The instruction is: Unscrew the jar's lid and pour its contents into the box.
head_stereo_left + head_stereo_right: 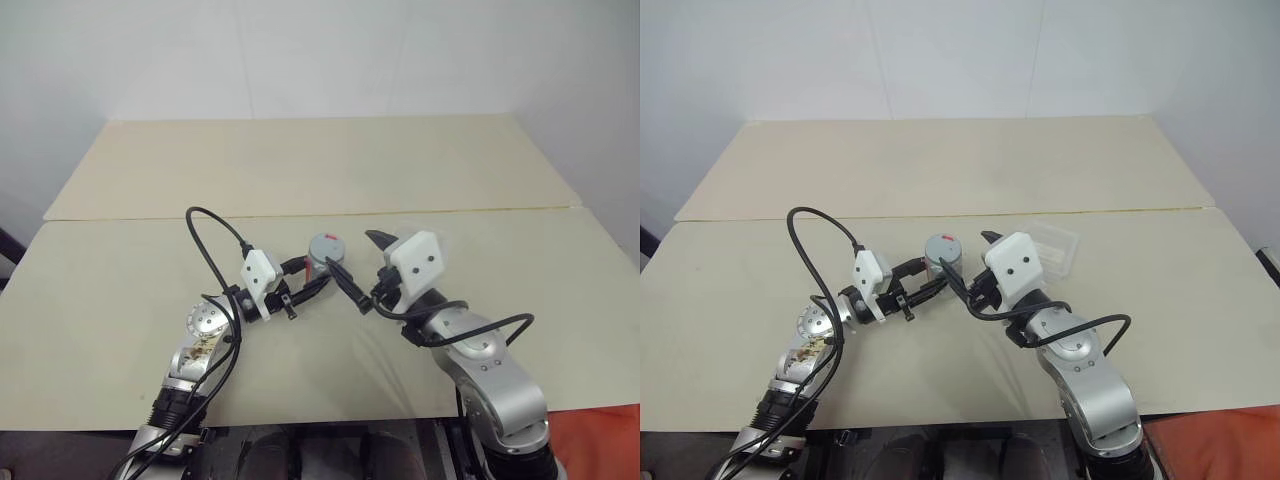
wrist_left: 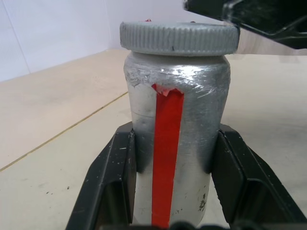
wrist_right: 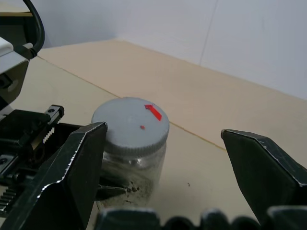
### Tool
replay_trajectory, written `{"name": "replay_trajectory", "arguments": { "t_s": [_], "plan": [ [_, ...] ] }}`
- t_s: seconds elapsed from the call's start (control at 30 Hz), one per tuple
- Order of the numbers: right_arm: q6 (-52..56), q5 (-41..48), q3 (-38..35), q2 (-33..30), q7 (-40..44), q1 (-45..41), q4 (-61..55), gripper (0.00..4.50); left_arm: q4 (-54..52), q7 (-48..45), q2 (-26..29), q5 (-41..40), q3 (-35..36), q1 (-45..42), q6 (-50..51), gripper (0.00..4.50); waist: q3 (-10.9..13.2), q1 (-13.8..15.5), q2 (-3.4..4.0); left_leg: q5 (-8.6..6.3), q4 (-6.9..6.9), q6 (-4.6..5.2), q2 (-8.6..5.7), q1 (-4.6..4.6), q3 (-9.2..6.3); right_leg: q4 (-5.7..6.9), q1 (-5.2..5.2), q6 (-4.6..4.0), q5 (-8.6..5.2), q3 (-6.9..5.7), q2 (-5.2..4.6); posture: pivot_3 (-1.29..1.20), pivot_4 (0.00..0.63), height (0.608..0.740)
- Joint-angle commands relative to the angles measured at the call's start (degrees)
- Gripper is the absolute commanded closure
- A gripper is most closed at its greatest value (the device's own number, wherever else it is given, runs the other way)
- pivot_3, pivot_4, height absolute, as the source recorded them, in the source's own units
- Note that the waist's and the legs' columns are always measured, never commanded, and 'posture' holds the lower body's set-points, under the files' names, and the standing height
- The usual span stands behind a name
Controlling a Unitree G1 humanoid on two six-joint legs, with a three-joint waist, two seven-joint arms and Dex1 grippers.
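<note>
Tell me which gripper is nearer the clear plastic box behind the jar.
Right. The right gripper hangs open just in front of the clear plastic box, beside the grey lid. The left gripper, farther off, is shut on the silvery red-striped jar.

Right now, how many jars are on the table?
1. The jar stands upright near the table's middle, lid on, clamped by the left claw, with the open right claw beside it. The right arm could hide something behind it.
</note>
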Motion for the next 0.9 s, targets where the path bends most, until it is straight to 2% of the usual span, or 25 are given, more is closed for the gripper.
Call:
{"name": "replay_trajectory", "arguments": {
  "t_s": [0.03,0.13,0.27,0.37,0.63,0.9],
  "plan": [
    [0.10,1.01,-1.53,-0.54,0.61,0.36,-2.84,0.09,-0.44,-0.22,0.21,-0.52,1.02,-0.70,-1.90,2.65,0.00,0.01,0.00,0.00,0.00,0.00,0.00,0.00,0.00,0.00,0.00,0.00,0.00,0.00,0.00,0.00,0.150,0.740],
    [0.35,1.72,-2.17,-0.84,1.03,0.43,-3.44,0.09,-0.24,-0.14,0.27,-0.25,1.02,-0.73,-2.23,2.65,0.00,0.00,0.00,0.00,0.00,0.00,0.00,0.00,0.00,0.00,0.00,0.00,0.00,0.00,0.00,0.00,0.150,0.740],
    [2.32,8.03,-4.87,1.74,1.92,-2.83,-5.33,0.09,-0.01,0.09,-0.09,0.01,0.67,-1.02,-2.55,2.65,0.00,0.01,0.00,0.00,0.00,0.00,0.01,0.00,0.00,0.00,0.00,0.00,0.00,0.00,0.00,0.00,0.150,0.740],
    [1.97,9.16,-4.04,2.38,2.46,-5.15,-3.76,0.09,0.01,-0.02,-0.66,0.14,0.02,-1.15,-3.19,2.65,0.00,-0.05,0.00,0.00,0.00,0.01,0.01,0.00,-0.01,0.00,0.00,0.00,0.00,0.00,0.00,0.00,0.150,0.740],
    [-3.25,3.03,0.48,3.30,1.60,-11.61,8.42,0.09,-0.93,-0.50,-1.88,-0.52,-0.56,-1.54,-3.25,2.65,0.00,-0.41,0.00,0.00,0.00,0.01,-0.03,0.00,0.00,0.02,0.00,0.00,0.00,0.00,0.00,0.00,0.150,0.740],
    [-5.40,2.62,0.86,3.56,3.25,-12.97,11.53,0.09,-1.31,-0.56,-2.19,-0.57,-0.69,-1.62,-3.09,2.65,0.00,-0.46,0.00,0.00,-0.01,0.01,0.00,0.00,0.01,0.01,0.00,0.00,0.00,0.00,0.00,0.00,0.150,0.740]
  ]
}}
